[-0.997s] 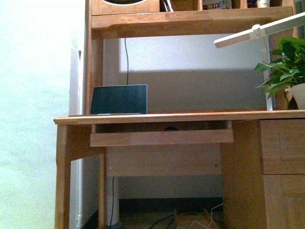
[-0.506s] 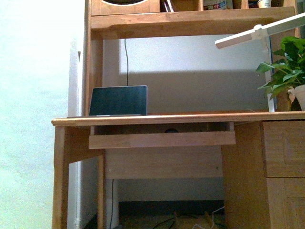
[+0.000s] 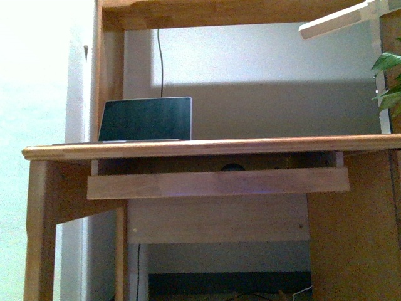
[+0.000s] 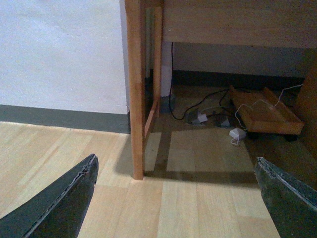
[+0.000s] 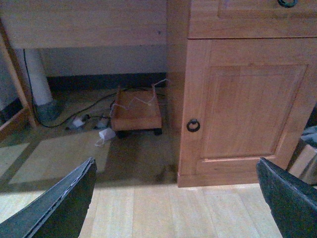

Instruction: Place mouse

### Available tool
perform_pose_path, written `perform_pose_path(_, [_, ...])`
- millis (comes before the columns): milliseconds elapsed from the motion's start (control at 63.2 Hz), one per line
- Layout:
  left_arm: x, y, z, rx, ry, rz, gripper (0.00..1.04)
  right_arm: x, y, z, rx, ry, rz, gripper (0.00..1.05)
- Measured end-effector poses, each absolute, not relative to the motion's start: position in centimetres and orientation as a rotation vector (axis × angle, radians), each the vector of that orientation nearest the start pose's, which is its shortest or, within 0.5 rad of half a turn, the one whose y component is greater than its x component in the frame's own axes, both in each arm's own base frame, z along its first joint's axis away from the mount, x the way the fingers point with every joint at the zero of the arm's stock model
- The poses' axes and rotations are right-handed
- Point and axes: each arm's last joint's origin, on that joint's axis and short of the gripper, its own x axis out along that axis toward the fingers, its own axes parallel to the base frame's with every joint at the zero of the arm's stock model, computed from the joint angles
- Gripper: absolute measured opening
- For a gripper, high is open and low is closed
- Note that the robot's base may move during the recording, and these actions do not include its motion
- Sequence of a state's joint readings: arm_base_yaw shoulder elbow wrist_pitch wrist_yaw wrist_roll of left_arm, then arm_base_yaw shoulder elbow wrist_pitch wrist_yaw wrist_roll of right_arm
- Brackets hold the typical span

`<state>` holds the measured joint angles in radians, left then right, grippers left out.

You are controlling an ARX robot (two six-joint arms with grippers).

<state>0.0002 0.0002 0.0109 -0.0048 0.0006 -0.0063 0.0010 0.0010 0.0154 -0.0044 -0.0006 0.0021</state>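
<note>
Peeking just above the front board of the pull-out tray (image 3: 188, 183), the mouse (image 3: 233, 167) showed only as a small dark dome in the front view. It sat in the shadowed gap under the worktop (image 3: 207, 148), about midway along it. A laptop (image 3: 147, 118) stood open on the worktop toward the left end, its dark screen facing out, well apart from the mouse. A white lamp arm (image 3: 335, 20) and green leaves (image 3: 390, 81) edged in at the right. The left fingers (image 4: 64, 198) were spread wide and held nothing, hanging over the wood floor (image 4: 198, 208) near a desk leg (image 4: 134, 89) and a black cable (image 4: 172, 79). The right fingers (image 5: 64, 201) were likewise wide and empty, facing a cabinet door (image 5: 247, 114) with a ring pull (image 5: 193, 125), beside a low wooden trolley (image 5: 136, 113).
</note>
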Motion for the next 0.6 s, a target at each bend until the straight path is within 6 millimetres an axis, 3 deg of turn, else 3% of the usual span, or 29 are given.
perform_pose_path(601, [9.71, 0.00, 16.67, -0.006, -0.006, 0.000, 0.97, 9.68, 0.01, 16.82, 0.002, -0.010, 0.002, 0.97])
